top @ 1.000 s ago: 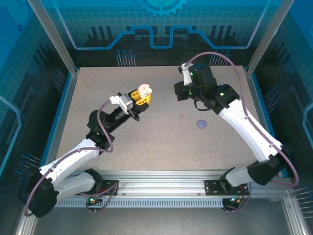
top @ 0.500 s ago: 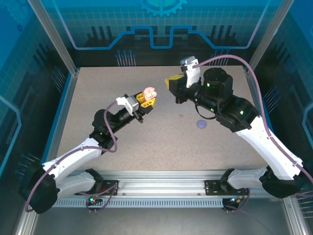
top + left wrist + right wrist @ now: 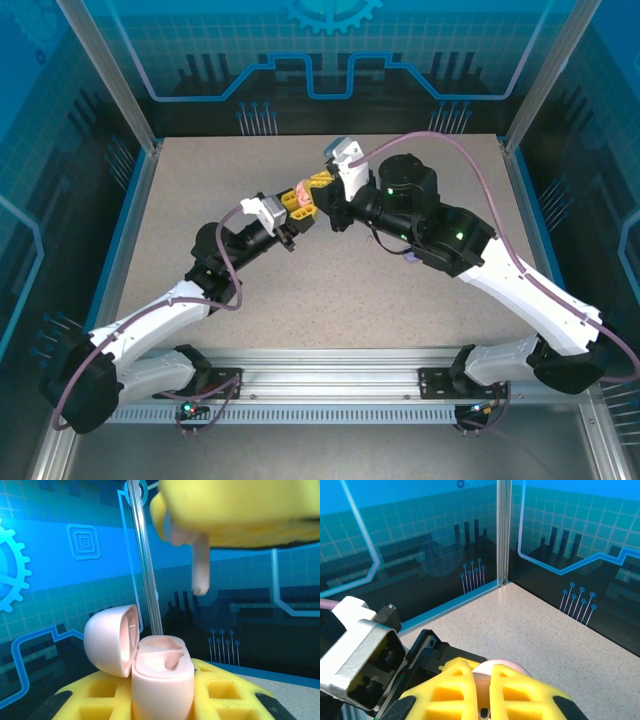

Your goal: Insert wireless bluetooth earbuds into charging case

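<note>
My left gripper [image 3: 298,200] is shut on the open pale pink charging case [image 3: 162,675]. The case stands upright between the yellow fingers [image 3: 225,695], its lid [image 3: 110,640] flipped back to the left, and both moulded sockets are bare. My right gripper [image 3: 319,186] hovers just above it, shut on a pale pink earbud [image 3: 200,570] whose stem points down toward the case without touching it. In the right wrist view the case's rounded pink shell [image 3: 504,668] peeks out past my right gripper [image 3: 482,692].
Both grippers meet above the speckled table [image 3: 200,190] at its far middle. Printed walls with metal posts [image 3: 502,530] enclose the far side. The left wrist's black body and camera [image 3: 365,660] sit close beside my right fingers.
The right arm has swung left from the table's right side and brought its gripper over the case. The left gripper has shifted slightly right with the case.
</note>
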Available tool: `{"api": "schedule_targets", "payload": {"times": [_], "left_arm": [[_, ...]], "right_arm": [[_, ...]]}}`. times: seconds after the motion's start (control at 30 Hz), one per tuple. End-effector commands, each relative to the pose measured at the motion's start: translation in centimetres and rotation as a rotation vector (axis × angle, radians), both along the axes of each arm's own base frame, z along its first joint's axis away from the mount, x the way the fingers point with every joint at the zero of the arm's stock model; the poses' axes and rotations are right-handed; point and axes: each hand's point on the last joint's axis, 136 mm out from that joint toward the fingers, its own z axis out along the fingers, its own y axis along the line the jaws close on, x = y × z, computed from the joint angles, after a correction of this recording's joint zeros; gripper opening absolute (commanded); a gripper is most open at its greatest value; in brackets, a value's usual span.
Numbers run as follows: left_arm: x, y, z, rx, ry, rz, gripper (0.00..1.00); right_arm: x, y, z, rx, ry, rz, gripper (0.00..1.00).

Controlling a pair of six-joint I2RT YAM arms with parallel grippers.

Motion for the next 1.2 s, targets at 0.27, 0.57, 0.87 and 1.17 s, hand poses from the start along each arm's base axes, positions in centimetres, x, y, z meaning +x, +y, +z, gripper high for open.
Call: {"api": "schedule_targets", "payload": {"times": [0.27,0.57,0.87,1.17], "left_arm": [[-0.5,0.0,2.1,-0.025,-0.053,-0.005,0.00],[-0.8,0.1,2.4,-0.024,-0.063,-0.005,0.00],[-1.0,0.2,2.8,-0.026,-0.074,-0.005,0.00],[-1.2,0.1,2.8,-0.024,-0.072,-0.014,0.00]], "right_arm": [[0.3,0.7,-0.3,-0.007,-0.035,0.001,0.09],[0.8,0.6,-1.3,-0.015,-0.008,-0.008,0.08],[1.4,0.2,-2.7,-0.036,0.021,-0.028,0.06],[2.3,-0.4,-2.7,-0.009,0.040,-0.046,0.05]]}}
